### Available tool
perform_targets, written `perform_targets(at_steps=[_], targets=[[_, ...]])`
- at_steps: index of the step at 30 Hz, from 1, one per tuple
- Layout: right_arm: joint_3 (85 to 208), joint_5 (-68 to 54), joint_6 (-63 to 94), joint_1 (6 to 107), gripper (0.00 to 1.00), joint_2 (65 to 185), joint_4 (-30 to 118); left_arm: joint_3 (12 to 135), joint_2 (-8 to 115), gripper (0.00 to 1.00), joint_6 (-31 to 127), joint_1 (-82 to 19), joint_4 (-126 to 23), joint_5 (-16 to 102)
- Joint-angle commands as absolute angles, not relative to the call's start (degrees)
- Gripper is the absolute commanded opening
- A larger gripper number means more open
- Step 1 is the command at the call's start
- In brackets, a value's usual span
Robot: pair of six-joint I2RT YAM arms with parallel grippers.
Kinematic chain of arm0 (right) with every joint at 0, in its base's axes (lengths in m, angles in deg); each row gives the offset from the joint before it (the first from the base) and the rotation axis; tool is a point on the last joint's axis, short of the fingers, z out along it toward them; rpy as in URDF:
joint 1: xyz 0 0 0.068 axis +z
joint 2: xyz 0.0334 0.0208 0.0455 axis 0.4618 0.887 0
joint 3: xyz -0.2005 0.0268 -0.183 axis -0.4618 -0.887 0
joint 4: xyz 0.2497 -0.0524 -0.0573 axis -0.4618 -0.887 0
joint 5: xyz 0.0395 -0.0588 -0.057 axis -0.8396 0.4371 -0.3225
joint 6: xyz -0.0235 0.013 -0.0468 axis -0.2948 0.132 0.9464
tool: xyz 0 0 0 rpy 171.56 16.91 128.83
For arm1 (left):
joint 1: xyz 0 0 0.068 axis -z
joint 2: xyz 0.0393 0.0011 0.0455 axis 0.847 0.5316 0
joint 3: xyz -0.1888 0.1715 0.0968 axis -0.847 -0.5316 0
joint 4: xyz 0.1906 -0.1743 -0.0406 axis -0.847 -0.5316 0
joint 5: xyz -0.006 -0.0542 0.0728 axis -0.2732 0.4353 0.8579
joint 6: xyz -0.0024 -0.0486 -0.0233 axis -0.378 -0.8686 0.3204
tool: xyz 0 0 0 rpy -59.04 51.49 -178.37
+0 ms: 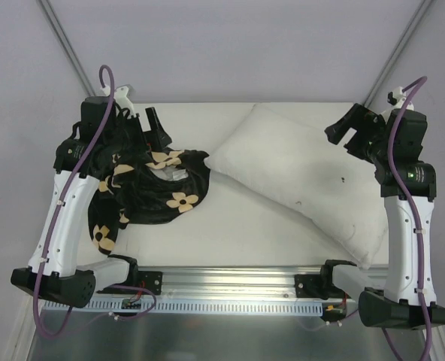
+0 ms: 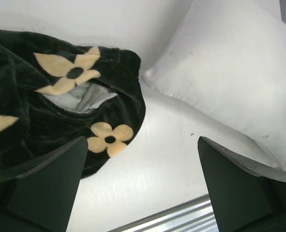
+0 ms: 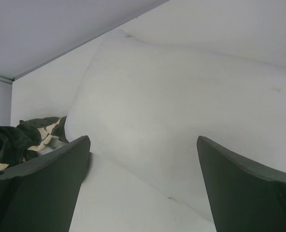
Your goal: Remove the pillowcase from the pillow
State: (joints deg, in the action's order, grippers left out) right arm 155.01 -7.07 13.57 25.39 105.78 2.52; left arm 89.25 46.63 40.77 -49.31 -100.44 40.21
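The pillowcase (image 1: 151, 189), black with tan flowers, lies crumpled in a heap on the left of the table, partly under my left arm. It is separate from the bare white pillow (image 1: 298, 171), which lies diagonally on the right half. My left gripper (image 1: 156, 128) hovers open above the heap's far edge with nothing between its fingers. In the left wrist view the pillowcase (image 2: 46, 111) is at left, the pillow (image 2: 230, 63) at upper right, and the left gripper (image 2: 142, 145) frames bare table. My right gripper (image 1: 344, 135) is open and empty above the pillow's right end. The right wrist view has the right gripper (image 3: 143, 140) over the pillow (image 3: 181, 111), with the pillowcase (image 3: 22, 137) far left.
The white table (image 1: 237, 233) ends at an aluminium rail (image 1: 230, 282) along the near edge, where both arm bases are bolted. Two slanted frame struts (image 1: 65, 45) rise behind the table's back corners. The heap's right edge touches the pillow's corner.
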Motion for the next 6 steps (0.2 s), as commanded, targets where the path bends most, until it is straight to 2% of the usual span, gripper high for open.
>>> perform_targets(at_steps=[1, 6], targets=[[153.93, -2.96, 15.91, 25.66, 0.96, 104.37, 1.41, 86.86, 44.33, 0.99, 40.51, -45.41, -98.76, 42.12], [152.69, -2.69, 15.74, 25.66, 0.96, 105.15, 0.71, 84.57, 43.36, 0.99, 40.25, -44.79, -97.88, 42.38]])
